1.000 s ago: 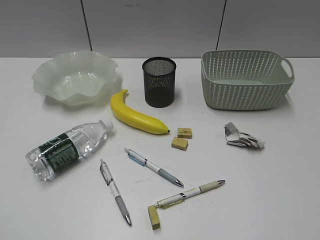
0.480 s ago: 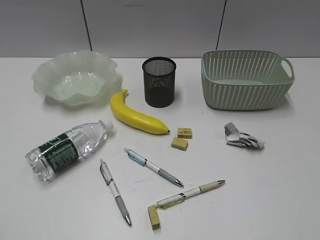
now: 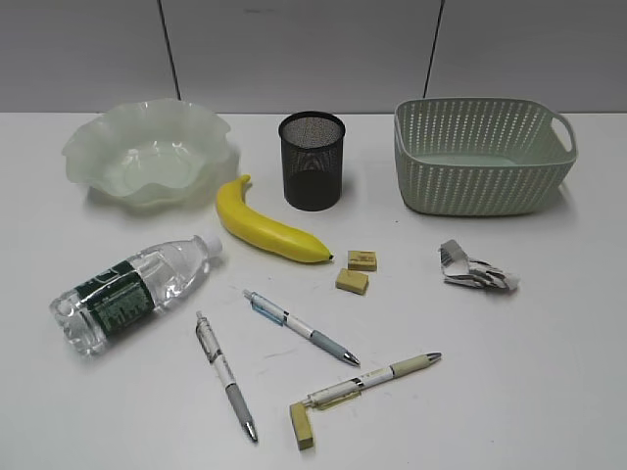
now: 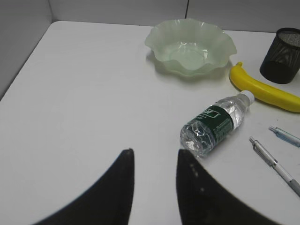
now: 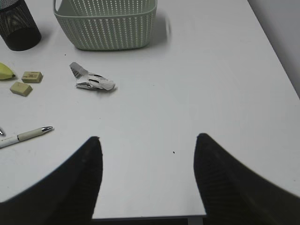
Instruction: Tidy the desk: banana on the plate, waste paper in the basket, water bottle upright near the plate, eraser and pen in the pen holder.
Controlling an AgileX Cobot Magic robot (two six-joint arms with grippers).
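On the white desk (image 3: 549,372) the yellow banana (image 3: 269,227) lies between the ruffled green plate (image 3: 147,152) and the black mesh pen holder (image 3: 312,160). The water bottle (image 3: 132,292) rests on its side at the left. Three pens (image 3: 299,326) and three yellow erasers (image 3: 352,281) are scattered in front. The waste paper (image 3: 475,269) sits just before the perforated basket (image 3: 480,155). My left gripper (image 4: 154,152) is open and empty, hovering short of the bottle (image 4: 215,123). My right gripper (image 5: 146,138) stands wide open and empty near the desk's front edge, well back from the paper (image 5: 91,80).
A grey wall runs behind the desk. One pen (image 3: 372,379) lies touching an eraser (image 3: 302,425) close to the front edge. Neither arm shows in the exterior view.
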